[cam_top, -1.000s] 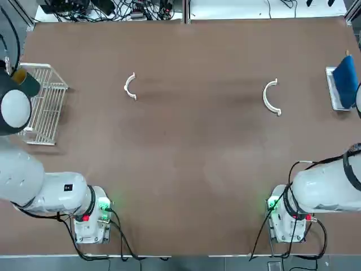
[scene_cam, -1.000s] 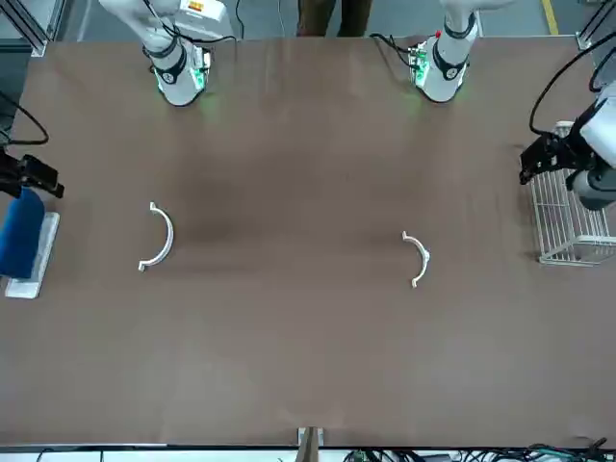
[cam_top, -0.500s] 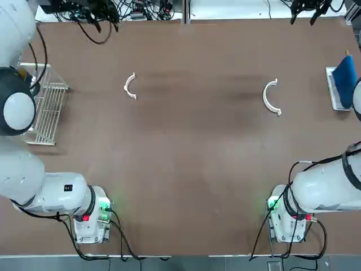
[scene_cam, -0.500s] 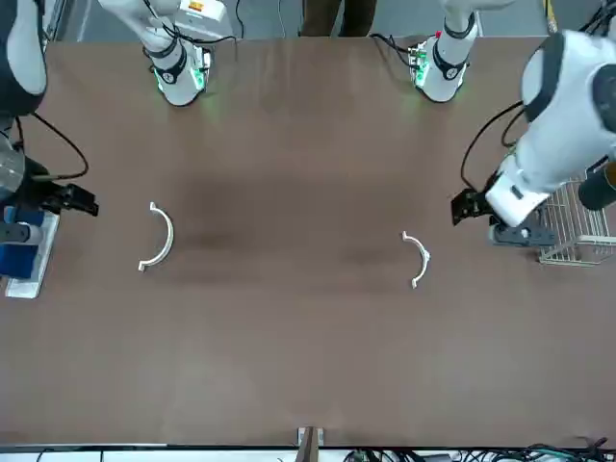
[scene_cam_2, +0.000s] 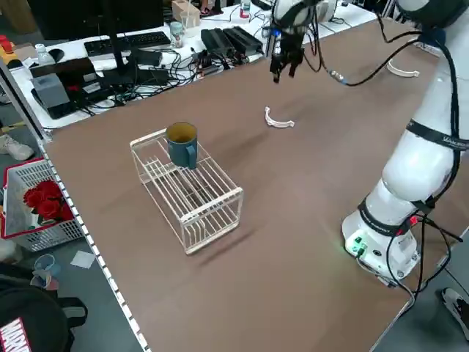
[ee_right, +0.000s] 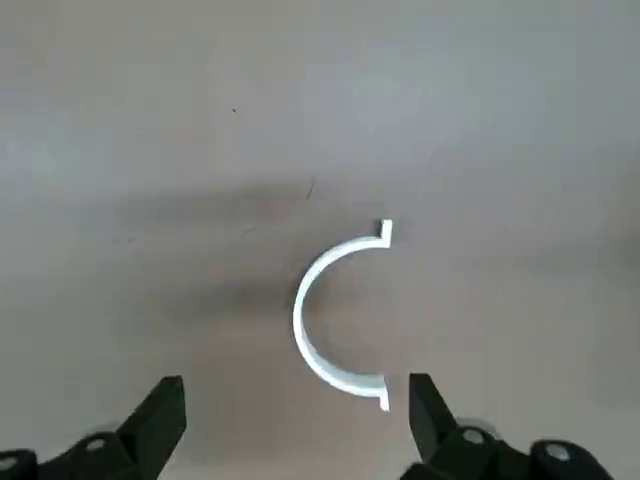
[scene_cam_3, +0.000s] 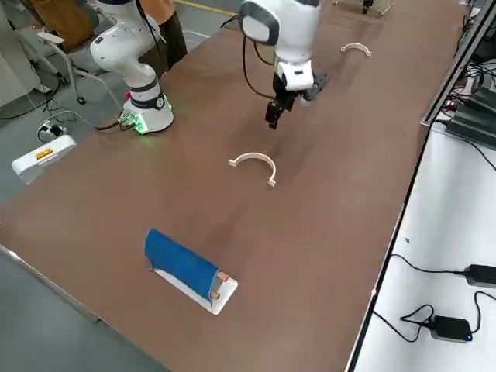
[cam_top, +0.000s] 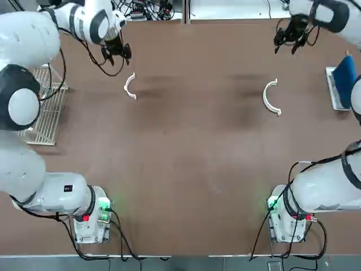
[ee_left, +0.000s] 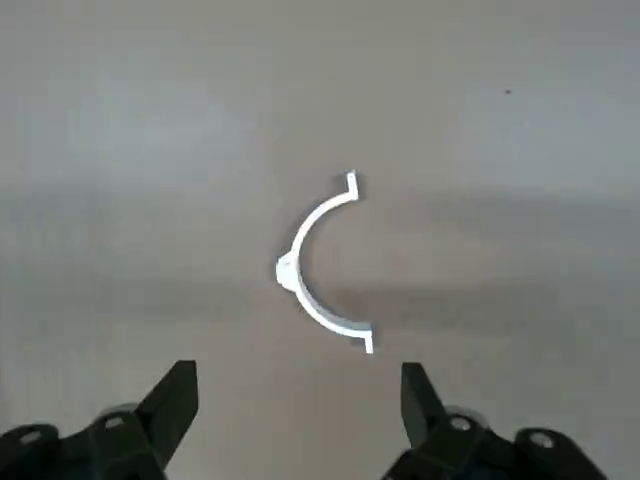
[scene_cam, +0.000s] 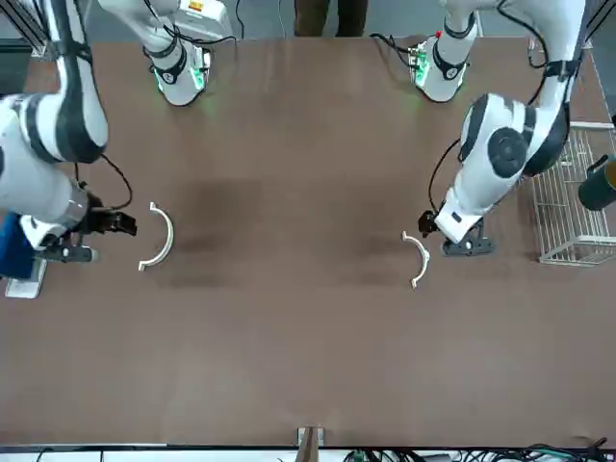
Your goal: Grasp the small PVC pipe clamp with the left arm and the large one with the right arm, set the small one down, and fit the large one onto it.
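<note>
Small clamp point(cam_top: 130, 86) lies flat on the table point(cam_top: 186, 147), far left part, its open side facing right in the top view. Nothing touches it. Left gripper point(cam_top: 115, 51) hangs above the table just beyond and left of it, pointing down; the wrist view shows both fingers point(ee_left: 175, 400) spread wide, with the small clamp point(ee_left: 322, 265) lying apart from them.

Large clamp point(cam_top: 271, 97) lies flat on the far right part, open side also to the right, well apart from the small one. Right gripper point(cam_top: 291, 35) hovers beyond it, slightly right, fingers point(ee_right: 160, 415) parted wide and empty, with the large clamp point(ee_right: 338, 312) clear of them.

Wire rack point(cam_top: 44, 104) stands at the left edge with a mug point(scene_cam_2: 182, 144) on top. A blue object point(cam_top: 345, 76) on a white tray point(cam_top: 333, 90) sits at the right edge.
</note>
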### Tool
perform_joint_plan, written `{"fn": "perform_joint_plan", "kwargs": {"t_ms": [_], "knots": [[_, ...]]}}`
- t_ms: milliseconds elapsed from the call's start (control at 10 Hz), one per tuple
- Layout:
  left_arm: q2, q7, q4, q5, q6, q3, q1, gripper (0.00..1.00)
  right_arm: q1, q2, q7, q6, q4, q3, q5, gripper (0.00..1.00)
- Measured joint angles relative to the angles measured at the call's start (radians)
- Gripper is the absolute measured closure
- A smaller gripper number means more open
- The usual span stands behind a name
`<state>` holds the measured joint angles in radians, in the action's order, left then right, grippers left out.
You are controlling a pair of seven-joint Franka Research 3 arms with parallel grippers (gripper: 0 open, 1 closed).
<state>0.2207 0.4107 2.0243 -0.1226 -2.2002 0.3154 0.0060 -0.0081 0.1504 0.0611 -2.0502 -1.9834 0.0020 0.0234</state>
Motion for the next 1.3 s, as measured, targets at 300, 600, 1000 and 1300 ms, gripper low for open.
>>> {"fn": "perform_joint_plan", "kwargs": {"t_ms": [300,600,1000,1300], "knots": [[0.116,0.076,0.001,-0.092,-0.080,-0.004,0.009,0.12,0.032,0.080,0.052,-0.265,-0.166,0.001,0.001,0.08],[0.201,0.094,0.002,-0.131,-0.177,-0.005,0.016,0.16,0.036,0.184,0.054,-0.473,-0.241,0.001,0.001,0.13],[0.267,0.101,0.017,-0.200,-0.234,-0.008,0.035,0.19,0.034,0.254,0.055,-0.620,-0.308,-0.001,0.001,0.30],[0.298,0.104,0.021,-0.232,-0.272,-0.009,0.061,0.32,0.032,0.251,0.055,-0.602,-0.311,-0.002,0.001,0.31]]}}
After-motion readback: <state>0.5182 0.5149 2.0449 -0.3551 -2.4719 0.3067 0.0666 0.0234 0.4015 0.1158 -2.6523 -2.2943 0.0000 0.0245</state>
